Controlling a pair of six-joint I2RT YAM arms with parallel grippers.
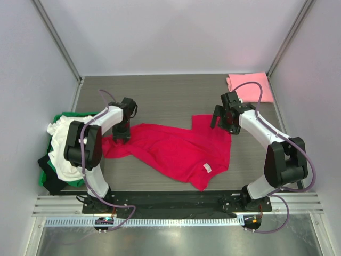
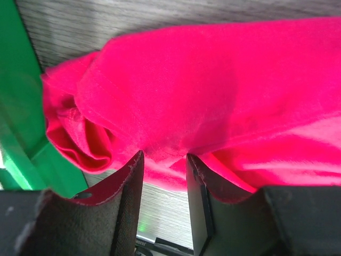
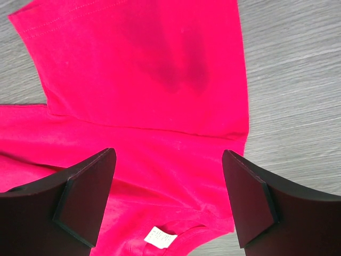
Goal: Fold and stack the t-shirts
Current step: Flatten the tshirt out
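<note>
The red shirt (image 1: 170, 152) is lying spread and rumpled across the middle of the bench (image 1: 160, 96), reaching toward the near edge. Its white tag (image 1: 207, 168) is facing up near the near-right part of the cloth.

The left gripper (image 1: 121, 136) is standing low at the shirt's bunched left end. In the left wrist view its fingers (image 2: 128, 197) are standing apart, with the cloth lying at their tips and not clamped.

The right gripper (image 1: 221, 120) is hovering over the shirt's far-right part. Its fingers (image 3: 85, 197) are spread wide, with nothing between them.

The pink shirt (image 1: 250, 85) is lying folded in the far right corner, well apart from the red one. The white shirt (image 1: 61, 154) is sitting heaped in the green crate (image 1: 66, 114) at the left edge.
</note>
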